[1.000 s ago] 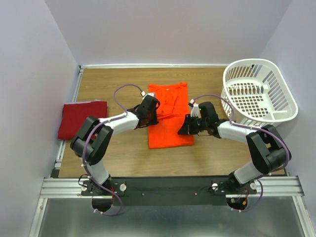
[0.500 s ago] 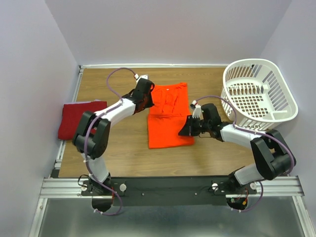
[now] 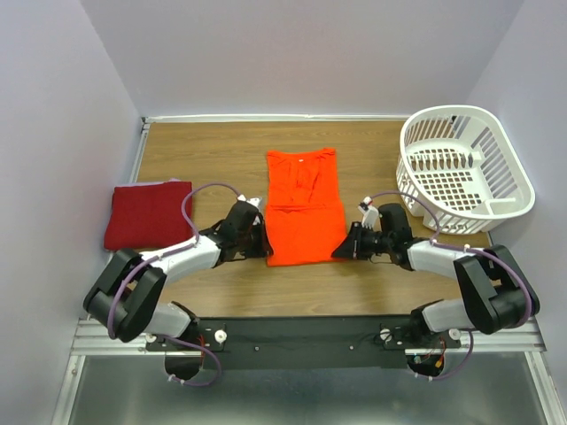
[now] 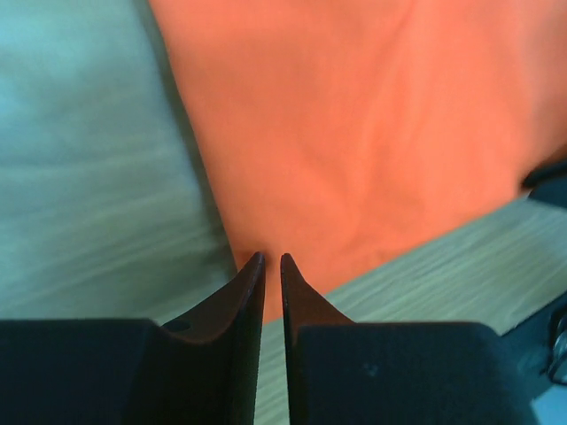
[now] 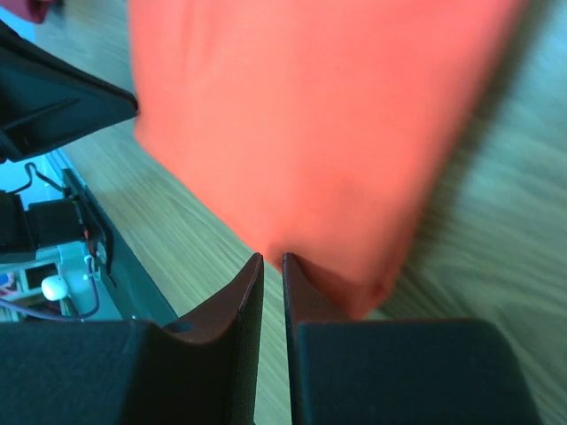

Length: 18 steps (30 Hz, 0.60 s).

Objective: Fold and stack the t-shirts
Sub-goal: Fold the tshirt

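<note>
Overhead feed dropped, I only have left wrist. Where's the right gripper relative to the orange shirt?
Observer: The right gripper is at the near right corner of the orange shirt, jaws almost closed.
Operator: Where's the other shirt?
Observer: The dark red shirt lies folded at the left edge of the table, apart from the orange one.
Operator: And the basket?
Observer: The white basket stands upright at the far right corner, clear of both shirts.

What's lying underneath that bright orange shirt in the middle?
Wooden table shows all around the orange shirt, so it likely lies flat on that. Whatever is directly beneath the cloth is covered.
</note>
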Available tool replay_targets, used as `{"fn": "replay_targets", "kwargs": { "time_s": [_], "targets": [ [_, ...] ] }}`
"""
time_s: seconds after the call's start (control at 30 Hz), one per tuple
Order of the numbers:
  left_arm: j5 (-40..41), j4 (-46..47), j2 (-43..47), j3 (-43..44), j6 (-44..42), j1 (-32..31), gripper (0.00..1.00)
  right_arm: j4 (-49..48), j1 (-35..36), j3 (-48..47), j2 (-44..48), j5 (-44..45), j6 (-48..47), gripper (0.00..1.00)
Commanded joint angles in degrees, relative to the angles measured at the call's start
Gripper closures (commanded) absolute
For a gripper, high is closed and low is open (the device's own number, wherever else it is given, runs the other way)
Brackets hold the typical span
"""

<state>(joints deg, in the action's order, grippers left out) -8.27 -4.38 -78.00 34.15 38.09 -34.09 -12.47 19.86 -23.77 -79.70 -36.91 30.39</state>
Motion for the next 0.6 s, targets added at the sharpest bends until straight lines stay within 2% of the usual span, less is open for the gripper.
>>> {"fn": "replay_targets", "kwargs": {
  "time_s": [0.0,0.07,0.23,0.37,0.5,0.53,0.57],
  "targets": [
    [-4.5,4.0,-3.0,-1.4,2.4,-0.5,0.81,-3.7,-2.8,3.4,-0.3,-0.8,2.7,0.8],
    [-5.1,6.7,-4.3,-2.6,3.6,-0.5,0.82,-3.8,-4.6,4.4,-0.6,-0.3,3.7,0.8],
    [-4.9,6.7,-5.7,-3.9,4.0,-0.4,0.82,-1.3,-6.9,4.5,-3.6,0.2,4.3,0.8],
    [-3.4,5.4,-3.0,-4.4,4.2,-0.5,0.82,0.9,-7.0,3.6,-3.9,-1.9,2.9,0.79],
    [1.1,0.6,1.8,-2.8,4.0,-1.2,0.79,11.9,-6.9,0.3,3.7,-0.6,0.0,0.74],
    [2.4,-0.8,2.8,-2.3,3.9,-1.5,0.77,14.3,-6.9,-0.4,6.9,1.0,-0.8,0.73],
    [4.9,-3.3,4.5,-1.1,3.9,-1.9,0.7,18.4,-6.8,-2.5,8.1,2.1,-2.3,0.72]
  ]
}}
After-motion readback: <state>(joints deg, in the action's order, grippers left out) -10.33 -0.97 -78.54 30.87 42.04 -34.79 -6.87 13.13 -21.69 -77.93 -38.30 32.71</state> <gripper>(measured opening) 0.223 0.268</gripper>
